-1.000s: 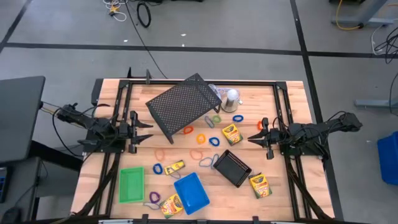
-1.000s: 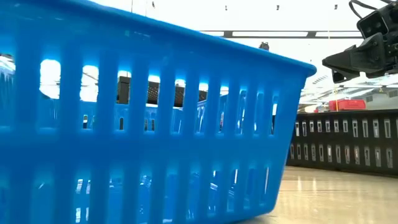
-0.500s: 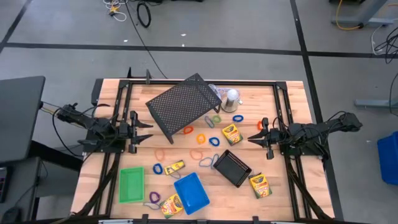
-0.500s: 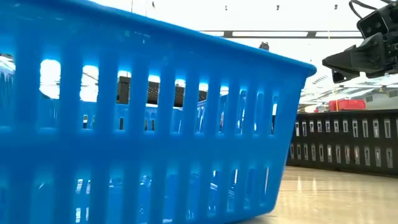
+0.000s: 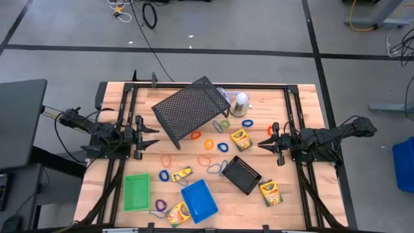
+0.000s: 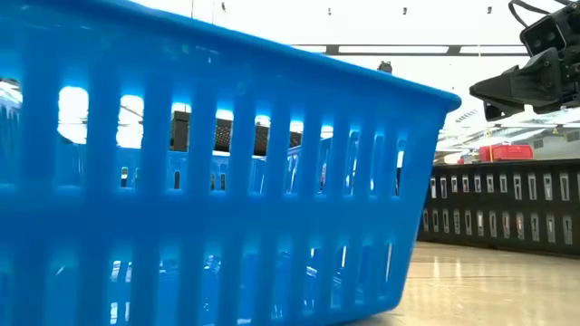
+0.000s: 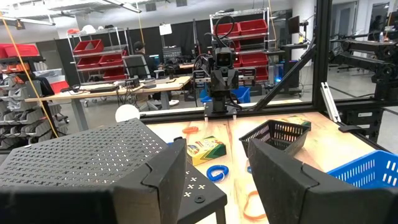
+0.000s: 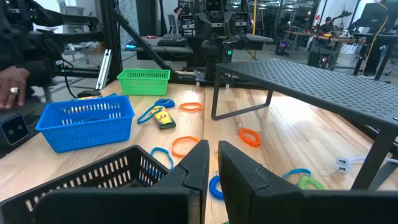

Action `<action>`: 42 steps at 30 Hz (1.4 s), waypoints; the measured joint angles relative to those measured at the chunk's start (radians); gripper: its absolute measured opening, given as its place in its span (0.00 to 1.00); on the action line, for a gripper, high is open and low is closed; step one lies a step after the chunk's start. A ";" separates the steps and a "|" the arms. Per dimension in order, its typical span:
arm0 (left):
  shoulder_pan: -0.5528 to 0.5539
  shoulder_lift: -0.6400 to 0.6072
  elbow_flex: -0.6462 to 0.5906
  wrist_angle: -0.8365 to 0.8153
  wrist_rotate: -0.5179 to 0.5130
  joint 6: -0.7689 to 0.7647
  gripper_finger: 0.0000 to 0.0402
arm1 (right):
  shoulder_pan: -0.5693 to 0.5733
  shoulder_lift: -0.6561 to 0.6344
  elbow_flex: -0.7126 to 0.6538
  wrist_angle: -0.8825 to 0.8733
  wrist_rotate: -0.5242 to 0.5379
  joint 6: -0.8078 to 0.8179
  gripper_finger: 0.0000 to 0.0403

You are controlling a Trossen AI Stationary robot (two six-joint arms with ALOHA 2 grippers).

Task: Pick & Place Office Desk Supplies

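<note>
Both the left gripper (image 5: 150,136), jaws wide, and the right gripper (image 5: 265,141), jaws narrow, hold nothing; thin elastic loops (image 5: 211,144) mid-table could slip a pinch.

The wooden table (image 5: 301,206) carries 3 small trays, 4 crayon boxes, scattered elastic loops and a mesh rack (image 5: 190,110).

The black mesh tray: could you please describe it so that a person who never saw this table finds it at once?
Start at the large black mesh rack at the table's far side, then come toward the near edge, past the coloured loops. The black mesh tray lies there, turned at an angle, right of the blue tray. It is the only small tray that is dark.
</note>
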 joint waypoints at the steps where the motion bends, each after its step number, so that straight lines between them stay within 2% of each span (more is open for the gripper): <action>1: 0.000 0.000 0.000 0.000 0.000 0.000 0.45 | 0.000 0.000 0.000 0.000 0.000 0.000 0.11; 11: 0.000 0.000 0.000 0.000 0.000 0.001 0.45 | 0.000 0.000 0.000 0.000 0.000 0.000 0.11; 17: 0.000 0.000 0.000 0.004 0.000 0.087 0.45 | 0.000 0.000 0.000 0.000 0.000 0.000 0.11; 26: 0.000 0.001 0.000 0.004 0.000 0.088 0.45 | 0.000 0.000 0.000 0.000 0.000 0.000 0.11; 36: 0.000 0.001 0.000 0.054 0.001 0.028 0.45 | 0.000 0.000 0.000 0.002 0.006 -0.222 0.11; 42: 0.000 0.001 0.001 0.076 0.001 -0.093 0.45 | 0.000 0.000 0.000 0.013 0.002 0.012 0.11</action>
